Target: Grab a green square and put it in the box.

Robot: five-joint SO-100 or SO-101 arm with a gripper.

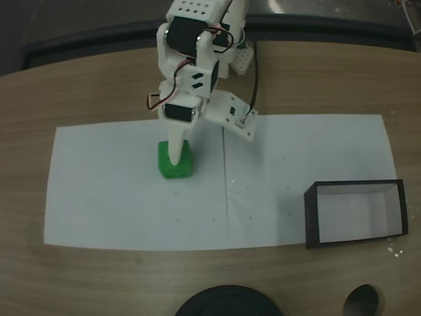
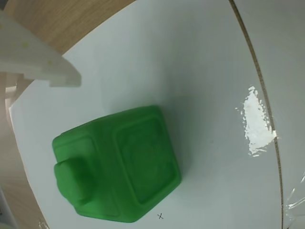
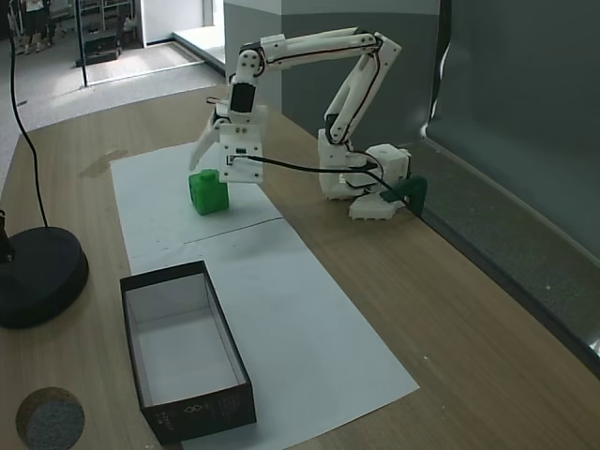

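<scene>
My arm reached forward and bent down; my pincer point(image 3: 208, 167) hung spread apart over the one green square point(image 1: 175, 160), gripping nothing. The square sat on white paper point(image 1: 118, 197) on a wood table point(image 3: 487, 356), well apart from the one box point(image 3: 184, 349). One black disc point(image 3: 37, 275) nearby.

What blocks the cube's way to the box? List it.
Nothing visible. In a fixed view, bare white paper lies between the cube and the box. The claw is still above the cube.
</scene>
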